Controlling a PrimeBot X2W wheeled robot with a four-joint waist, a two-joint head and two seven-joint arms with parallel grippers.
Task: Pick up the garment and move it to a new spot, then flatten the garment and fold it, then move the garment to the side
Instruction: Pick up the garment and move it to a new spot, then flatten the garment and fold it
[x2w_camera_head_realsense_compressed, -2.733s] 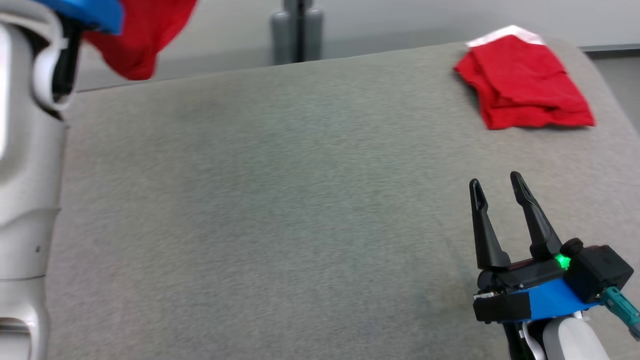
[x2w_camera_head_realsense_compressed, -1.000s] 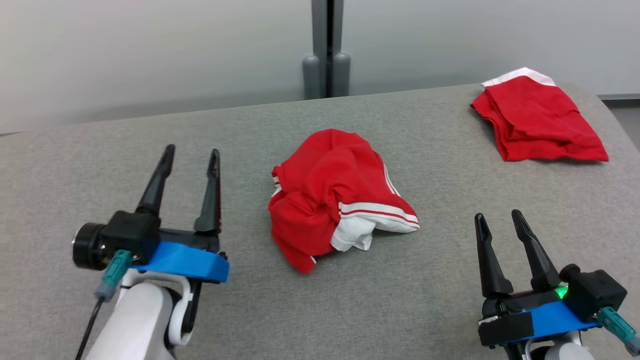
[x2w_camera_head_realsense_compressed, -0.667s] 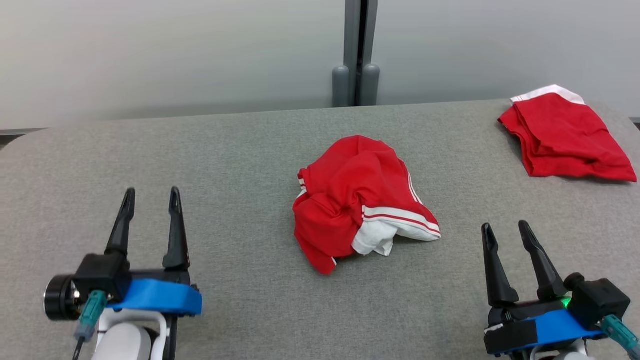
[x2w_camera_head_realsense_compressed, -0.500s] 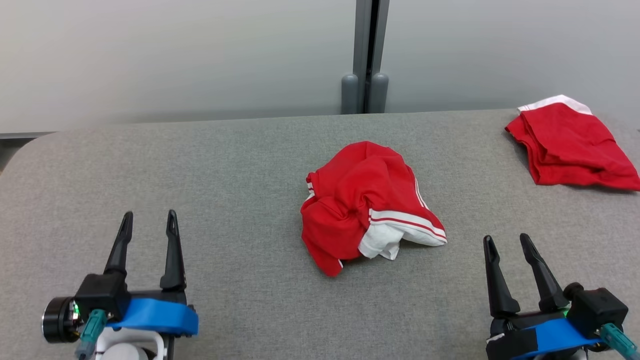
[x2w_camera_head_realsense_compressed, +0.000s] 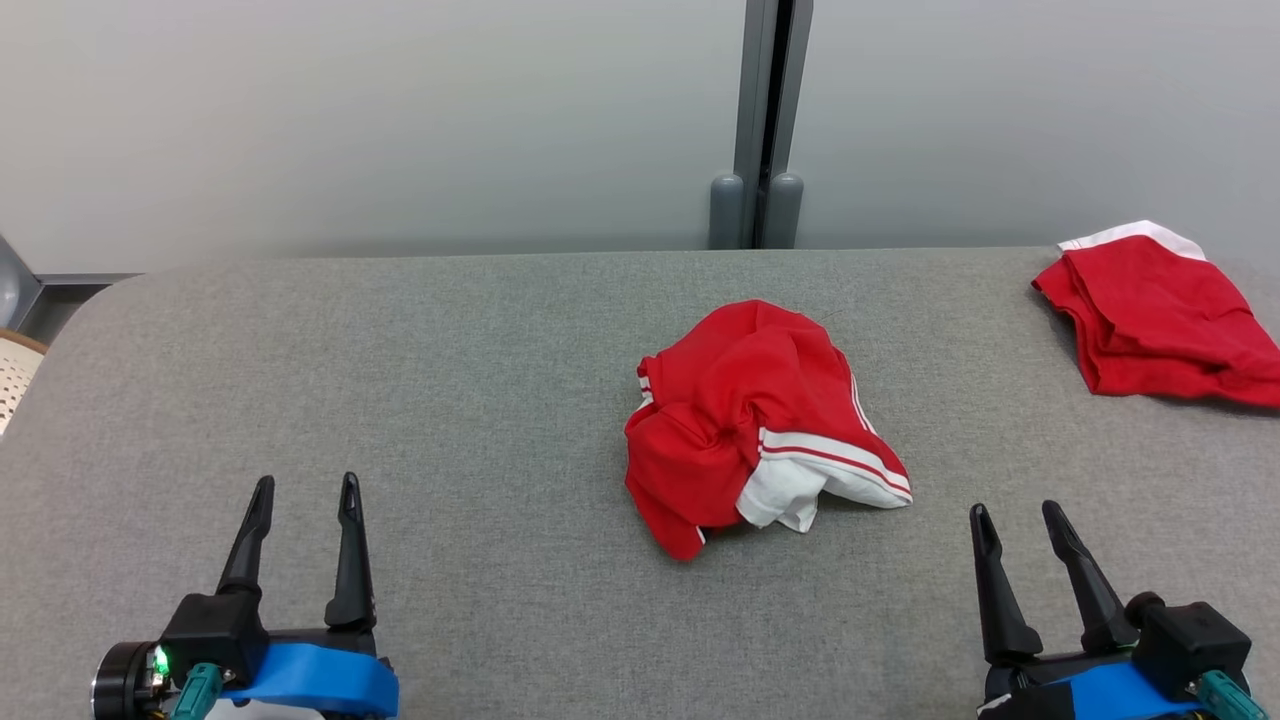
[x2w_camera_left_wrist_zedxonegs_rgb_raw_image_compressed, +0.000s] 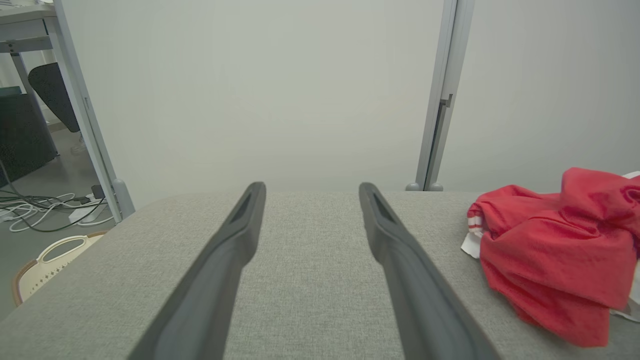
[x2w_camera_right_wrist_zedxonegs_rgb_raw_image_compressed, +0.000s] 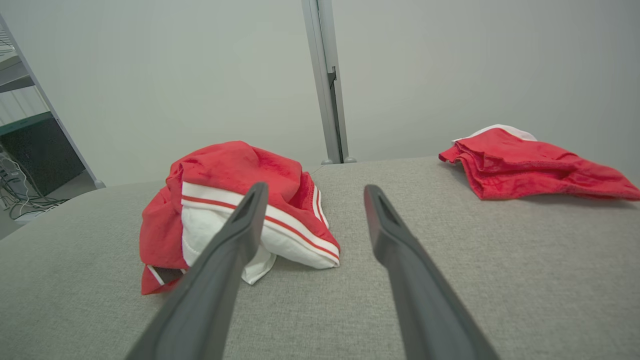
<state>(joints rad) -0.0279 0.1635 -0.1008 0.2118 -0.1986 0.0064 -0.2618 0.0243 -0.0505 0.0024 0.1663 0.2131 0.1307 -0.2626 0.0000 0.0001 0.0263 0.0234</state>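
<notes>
A crumpled red garment with white stripes and a white band lies in a heap at the middle of the grey table. It also appears at the right of the left wrist view as the garment, and left of centre in the right wrist view as the garment. My left gripper rests open at the lower left, well clear of the heap. At the lower right my right gripper is open too, empty, just right of the garment.
A second red garment, folded, lies at the table's far right edge; the right wrist view shows this folded garment too. A grey post stands behind the table. A cream basket and cables sit on the floor to the left.
The head camera has tilted up and swung, so everything sits lower and further right in the picture. Both grippers are now open; the left one has drawn back toward the near edge.
</notes>
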